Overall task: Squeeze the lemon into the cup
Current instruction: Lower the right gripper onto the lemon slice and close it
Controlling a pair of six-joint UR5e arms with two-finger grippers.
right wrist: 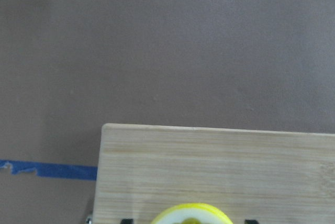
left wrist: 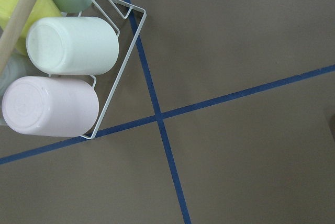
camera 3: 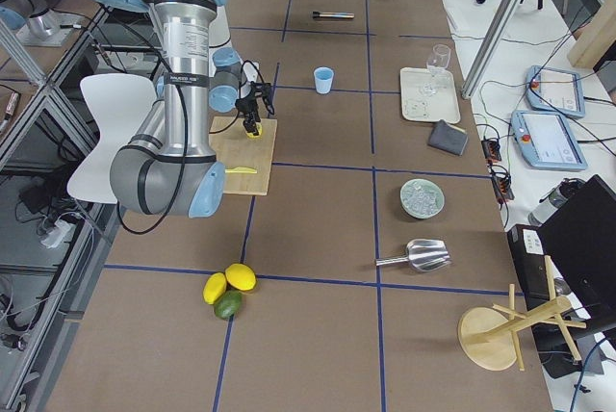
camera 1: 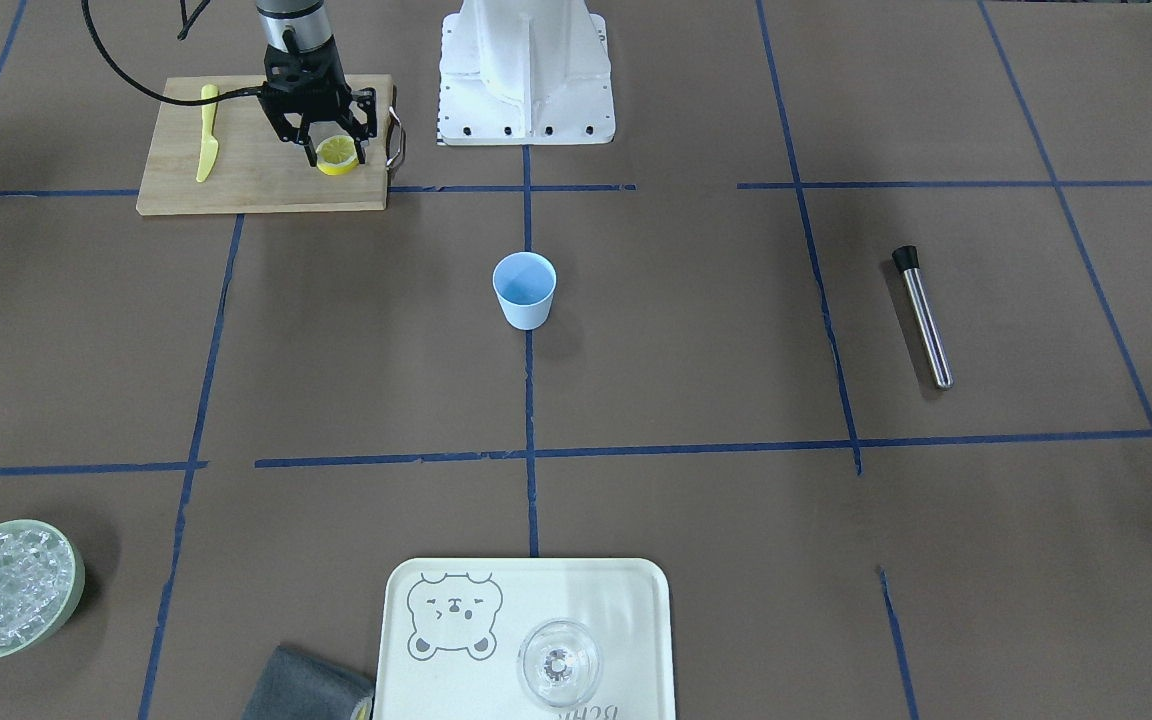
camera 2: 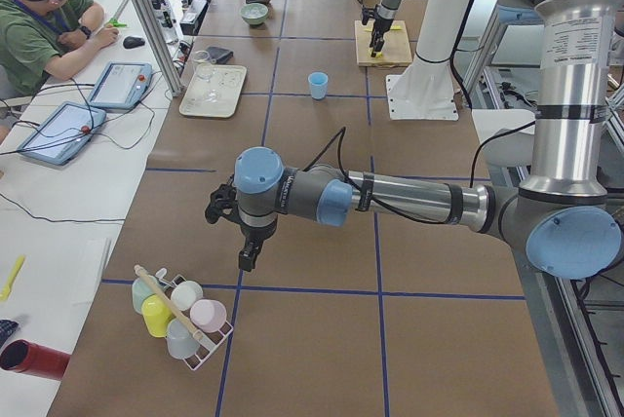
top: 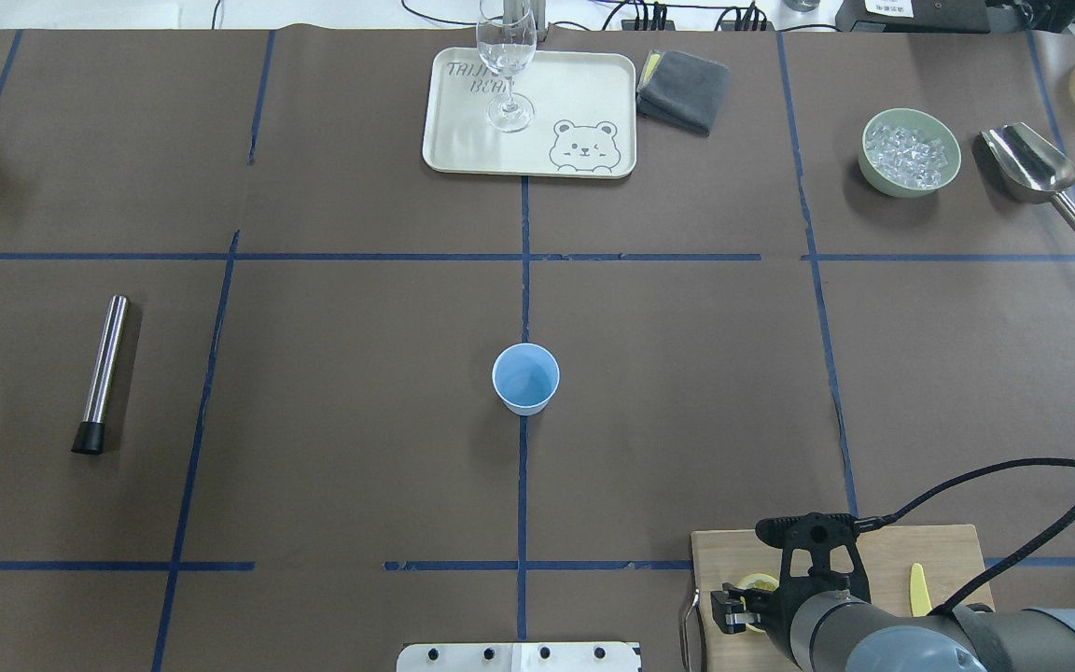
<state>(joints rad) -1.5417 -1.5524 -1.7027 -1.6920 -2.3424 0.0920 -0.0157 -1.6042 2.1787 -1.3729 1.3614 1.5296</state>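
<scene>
The lemon (camera 1: pixel 338 153), a thick round piece with yellow rind, lies on the wooden cutting board (camera 1: pixel 236 185) near the robot's base. My right gripper (camera 1: pixel 336 150) is down over it and open, one finger on each side with a small gap to the rind. The right wrist view shows the piece's top (right wrist: pixel 191 213) between the two fingertips. The cup (camera 1: pixel 524 290), small and light blue, stands upright in the table's middle (top: pixel 525 378), away from the board. My left gripper (camera 2: pixel 246 259) hangs over the table's far left end. It is open.
A yellow plastic knife (camera 1: pixel 206 130) lies on the board. A steel muddler (camera 1: pixel 923 315), a tray (camera 1: pixel 436 680) with a clear glass (camera 1: pixel 558 662), a bowl of ice (camera 1: pixel 6 588) and a grey cloth (camera 1: pixel 301 690) are around. A cup rack (left wrist: pixel 63 77) sits below my left wrist.
</scene>
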